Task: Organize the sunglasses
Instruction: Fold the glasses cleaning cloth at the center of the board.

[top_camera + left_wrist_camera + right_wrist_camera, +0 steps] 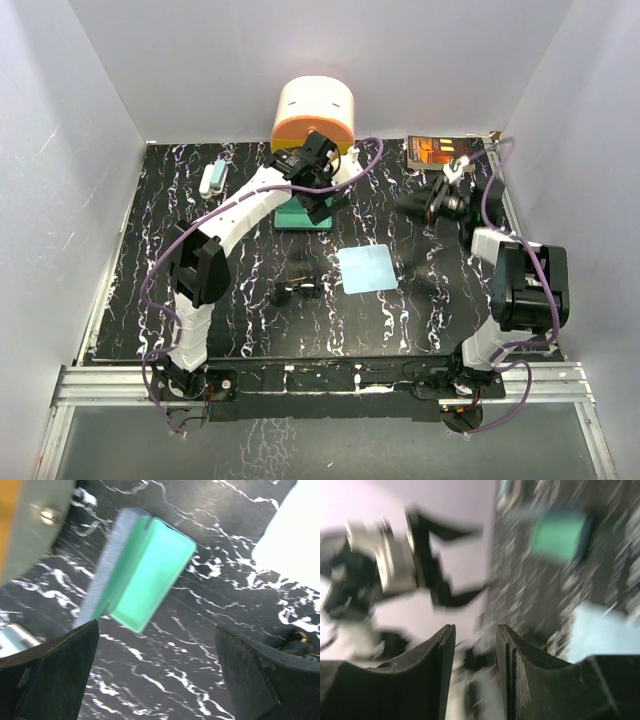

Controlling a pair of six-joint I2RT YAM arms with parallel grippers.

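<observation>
Currently the sunglasses (297, 291) lie on the black marbled table (450, 290) near its middle, just left of the light-blue cloth (367, 268) and not touching it. They are well apart from both grippers. The left gripper (156, 635) hangs over the far middle of the table, its fingers (60, 670) spread wide with nothing between them. Below it the open case (145, 575) shows its teal lining, and a grey-blue wall runs along one side. The case sits farther away than the sunglasses, in front of an orange-and-white domed object (315, 110). The right gripper (476, 635) hovers at the far right, clear of the cloth. Its view is badly blurred, but its fingers (437, 665) stand a narrow gap apart, pinching nothing.
</observation>
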